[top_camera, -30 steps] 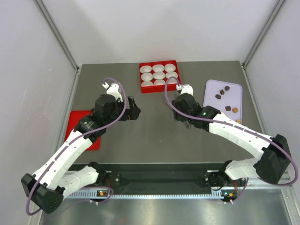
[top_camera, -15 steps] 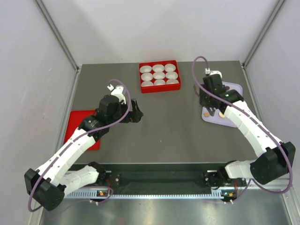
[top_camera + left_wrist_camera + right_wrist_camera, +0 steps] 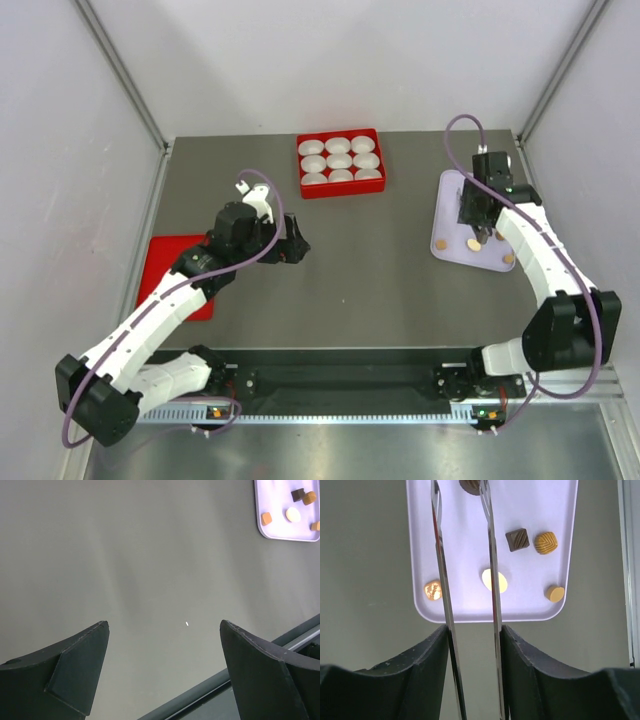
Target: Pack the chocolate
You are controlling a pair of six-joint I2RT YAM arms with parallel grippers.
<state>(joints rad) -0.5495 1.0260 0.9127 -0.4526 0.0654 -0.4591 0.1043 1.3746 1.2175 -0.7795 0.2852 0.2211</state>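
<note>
The chocolate (image 3: 472, 244) lies as several small dark and tan pieces on a lavender tray (image 3: 450, 200) at the right. My right gripper (image 3: 484, 235) hovers over the tray. In the right wrist view its two thin metal blades (image 3: 458, 487) stand apart, with a dark round piece (image 3: 469, 485) between the tips and not pinched. A dark square piece (image 3: 517, 539), a tan ribbed piece (image 3: 545, 542), a pale oval (image 3: 501, 584), a tan disc (image 3: 554, 593) and a gold piece (image 3: 433, 590) lie around them. My left gripper (image 3: 298, 245) is open and empty over bare table (image 3: 165, 630).
A red box (image 3: 341, 161) with several white paper cups stands at the back centre. A flat red lid (image 3: 170, 270) lies at the left edge under my left arm. The left wrist view shows the tray (image 3: 280, 530) far off at upper right.
My right arm has swung from the table's middle to over the lavender tray on the right. My left gripper has crept slightly right.
</note>
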